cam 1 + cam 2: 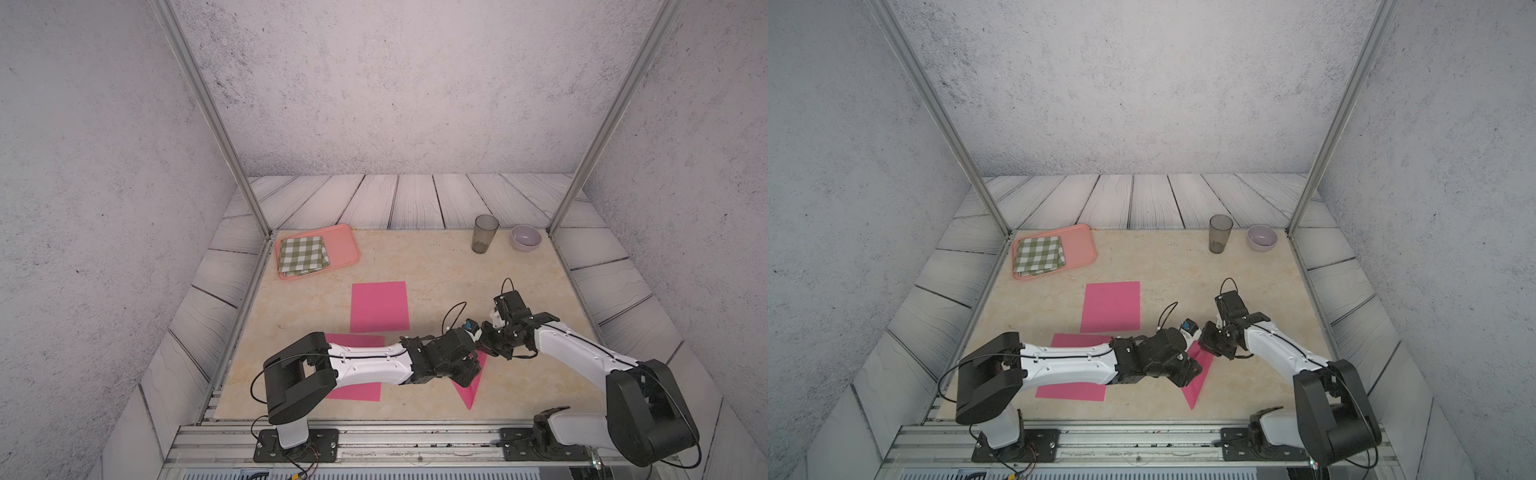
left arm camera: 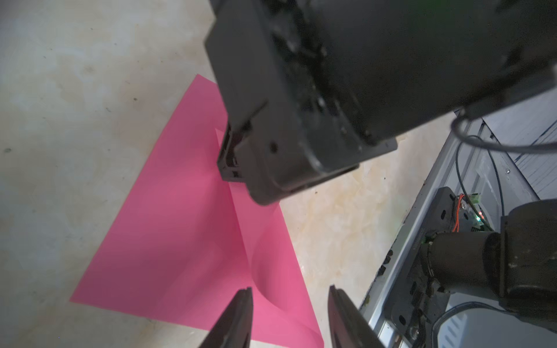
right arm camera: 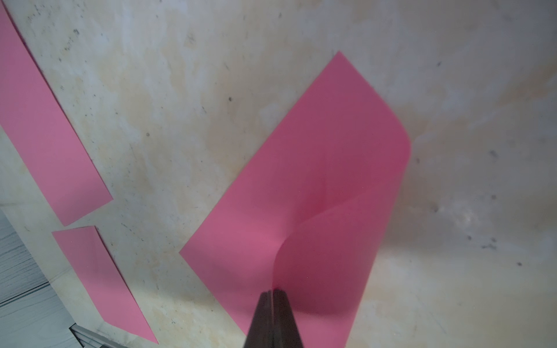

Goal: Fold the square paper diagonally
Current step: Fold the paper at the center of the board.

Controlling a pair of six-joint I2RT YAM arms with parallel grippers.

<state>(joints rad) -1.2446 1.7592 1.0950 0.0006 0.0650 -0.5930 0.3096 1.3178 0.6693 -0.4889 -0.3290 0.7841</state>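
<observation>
In the far left corner of the table (image 1: 436,262) a pink tray (image 1: 345,245) is sitting close to the left edge, with a folded green-checked cloth (image 1: 302,255) lying on it; to its right, bare marble is stretching along the far edge as far as the cup. Toward the middle, a flat pink sheet (image 1: 379,306) is lying in the open; a second pink sheet (image 1: 358,391) is lying nearer, partly under the left arm and close to the near rail (image 1: 374,434).

The left gripper (image 2: 291,316) is reaching in from the left, right of centre and close to the near edge; its jaws are standing about half apart, holding nothing, with pink paper showing beneath the gap.

The square paper (image 1: 470,395) is lying under both wrists; in both top views only a pink point is showing, aimed at the near rail. In the left wrist view it (image 2: 180,241) is lying as a triangle with a flap doubled over it, and the bend at the left gripper's end is looking rounded rather than flat.

The right gripper (image 3: 272,296) is coming in from the right, with its jaws pressed together on the flap's edge; in the right wrist view that edge is curving up from the sheet (image 3: 316,150) into its tips. The two wrists are sitting nearly against each other.

Right of the grippers, bare marble is running to the right edge; in the far right corner a grey cup (image 1: 484,235) is standing upright just beside a pale bowl (image 1: 525,237).
</observation>
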